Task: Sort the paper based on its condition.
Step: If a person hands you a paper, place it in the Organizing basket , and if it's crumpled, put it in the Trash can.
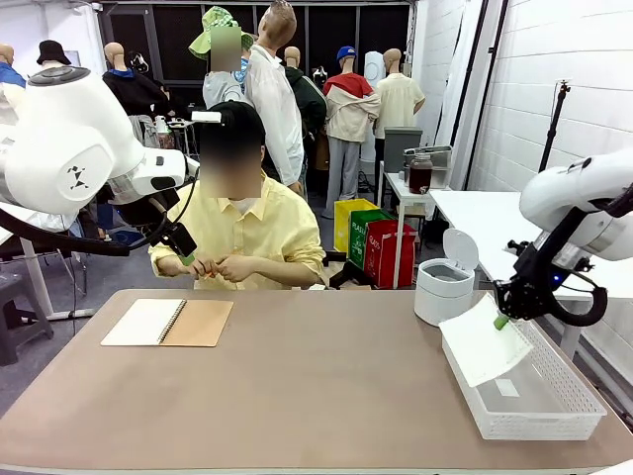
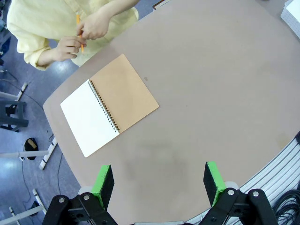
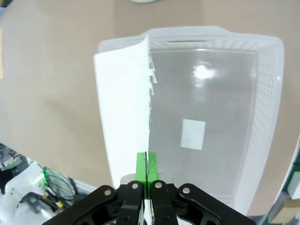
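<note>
Nearest the lens in the front view, the brown table (image 1: 297, 396) is running out of frame at 6 o'clock. At 4 o'clock a white perforated tray (image 1: 554, 406) is sitting on it, with a small white tag (image 1: 506, 387) lying on its floor. At 3 o'clock the right gripper (image 1: 502, 319) is pinching the upper edge of a paper sheet (image 1: 485, 341), which is hanging tilted over the tray's left end. Whether the sheet's lower edge is touching the rim cannot be told. A white lidded bin (image 1: 443, 287) is standing just beyond the tray. At 9 o'clock a spiral notebook (image 1: 168, 322) is lying opened flat. The left gripper (image 1: 183, 247) is hanging at 9 o'clock, overlapping the person's sleeve, its jaws too dark to read here. The person's hands (image 1: 223, 267) are meeting at the table's far edge.

From the left wrist, the left gripper (image 2: 158, 180) is holding its green pads wide apart at 6 o'clock, nothing between them, above bare table (image 2: 211, 93). The notebook (image 2: 110, 103) is lying at 10 o'clock. At 11 o'clock the person's hands (image 2: 93, 26) are holding a thin orange stick (image 2: 78, 33), too small to identify. The tray's corner (image 2: 293, 14) is being cut off at 1 o'clock.

From the right wrist, the right gripper (image 3: 146, 164) is clamping the paper sheet (image 3: 126, 103) at 6 o'clock, pads pressed together on its edge. The sheet is rising toward 12 o'clock, hiding the left side of the tray (image 3: 269, 93) and showing ragged tabs along its right edge. The tag (image 3: 193, 134) is lying near centre.
</note>
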Controlling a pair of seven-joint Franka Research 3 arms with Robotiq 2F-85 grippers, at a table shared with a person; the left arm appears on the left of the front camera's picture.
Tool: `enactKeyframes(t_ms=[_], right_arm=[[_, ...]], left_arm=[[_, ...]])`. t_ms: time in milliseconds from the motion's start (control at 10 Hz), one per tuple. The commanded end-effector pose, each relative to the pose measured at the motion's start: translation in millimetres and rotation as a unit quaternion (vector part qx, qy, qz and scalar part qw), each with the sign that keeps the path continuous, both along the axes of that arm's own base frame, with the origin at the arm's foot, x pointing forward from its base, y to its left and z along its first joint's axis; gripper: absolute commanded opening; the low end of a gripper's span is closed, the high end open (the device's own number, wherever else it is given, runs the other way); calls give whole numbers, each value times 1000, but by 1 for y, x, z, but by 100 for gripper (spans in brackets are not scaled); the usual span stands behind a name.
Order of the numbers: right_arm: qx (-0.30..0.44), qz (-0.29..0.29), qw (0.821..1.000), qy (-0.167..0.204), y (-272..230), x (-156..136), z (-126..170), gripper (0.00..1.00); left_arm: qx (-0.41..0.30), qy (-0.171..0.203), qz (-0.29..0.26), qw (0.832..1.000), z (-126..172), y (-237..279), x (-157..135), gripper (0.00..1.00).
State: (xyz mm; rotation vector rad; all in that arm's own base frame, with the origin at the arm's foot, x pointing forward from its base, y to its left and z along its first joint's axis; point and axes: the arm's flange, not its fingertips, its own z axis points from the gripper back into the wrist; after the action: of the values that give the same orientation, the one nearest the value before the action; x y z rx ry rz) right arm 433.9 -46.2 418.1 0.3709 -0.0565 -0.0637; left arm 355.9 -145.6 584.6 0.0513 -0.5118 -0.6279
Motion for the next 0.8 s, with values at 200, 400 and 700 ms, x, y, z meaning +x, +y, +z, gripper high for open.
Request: enactKeyframes(t_ms=[200, 400, 700], right_arm=[[-43, -29, 998, 27, -16, 8, -35, 0], [-59, -41, 997, 36, -19, 9, -48, 0], [-54, -43, 996, 47, -14, 15, -63, 0]], left_arm=[[-2, -2, 0, 1000, 1, 1, 0, 100], [-2, -2, 0, 1000, 1, 1, 0, 100], [-2, -2, 0, 1000, 1, 1, 0, 100]])
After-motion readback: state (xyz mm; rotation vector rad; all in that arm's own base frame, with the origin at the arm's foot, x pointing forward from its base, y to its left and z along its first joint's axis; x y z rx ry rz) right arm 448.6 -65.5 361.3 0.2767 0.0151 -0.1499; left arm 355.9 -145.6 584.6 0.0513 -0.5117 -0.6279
